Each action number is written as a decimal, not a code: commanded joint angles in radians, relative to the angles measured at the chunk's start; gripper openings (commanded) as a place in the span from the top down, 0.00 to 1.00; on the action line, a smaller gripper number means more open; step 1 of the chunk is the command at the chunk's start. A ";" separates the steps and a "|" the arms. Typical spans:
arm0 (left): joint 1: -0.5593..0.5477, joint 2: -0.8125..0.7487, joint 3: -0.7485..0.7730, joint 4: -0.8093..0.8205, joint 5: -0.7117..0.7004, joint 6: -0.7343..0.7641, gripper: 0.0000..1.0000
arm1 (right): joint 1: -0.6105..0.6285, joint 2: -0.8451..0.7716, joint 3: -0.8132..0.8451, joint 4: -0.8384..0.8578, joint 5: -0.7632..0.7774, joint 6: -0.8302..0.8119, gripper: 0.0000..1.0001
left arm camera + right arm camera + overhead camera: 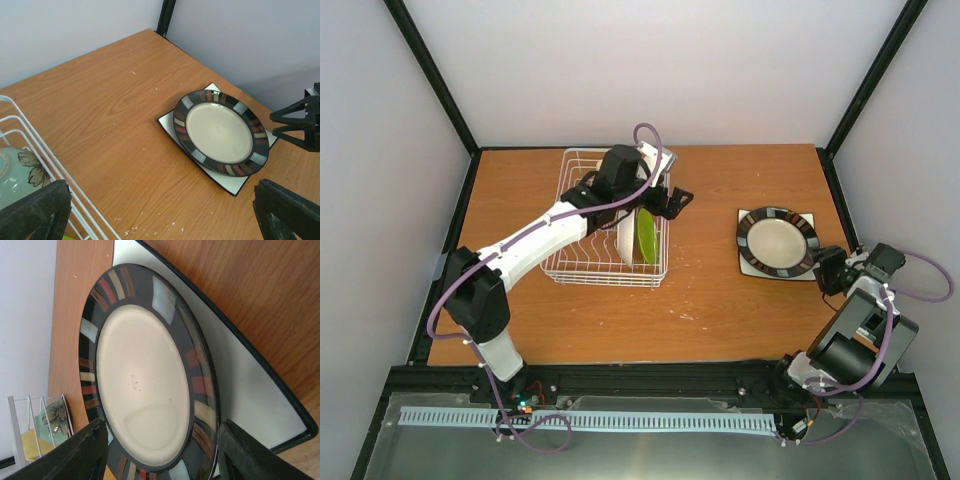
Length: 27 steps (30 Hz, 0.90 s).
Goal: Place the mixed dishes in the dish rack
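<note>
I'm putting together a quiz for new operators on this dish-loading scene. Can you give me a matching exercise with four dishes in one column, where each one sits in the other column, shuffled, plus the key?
Dishes
1. lime-green plate
2. patterned-rim plate
3. square white plate
4. pale green cup

Places
A. flat on the table, under another dish
B. lying on top of another plate
C. behind the dish rack wires, flower print showing
D. standing on edge in the dish rack

Pairs: 1-D, 2-B, 3-A, 4-C
</note>
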 commanded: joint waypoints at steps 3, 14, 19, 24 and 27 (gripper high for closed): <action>0.021 -0.030 -0.016 0.035 -0.016 0.028 0.00 | -0.008 0.039 0.003 0.038 0.032 0.008 0.41; 0.038 -0.011 -0.008 0.036 -0.010 0.030 0.00 | 0.038 0.117 -0.010 0.123 0.058 0.037 0.41; 0.044 -0.003 -0.004 0.035 -0.010 0.031 0.00 | 0.102 0.167 0.013 0.161 0.077 0.063 0.41; 0.051 0.000 -0.003 0.028 -0.018 0.032 0.00 | 0.160 0.222 0.040 0.192 0.099 0.082 0.41; 0.054 -0.001 -0.004 0.027 -0.023 0.033 0.00 | 0.193 0.256 0.054 0.207 0.101 0.093 0.47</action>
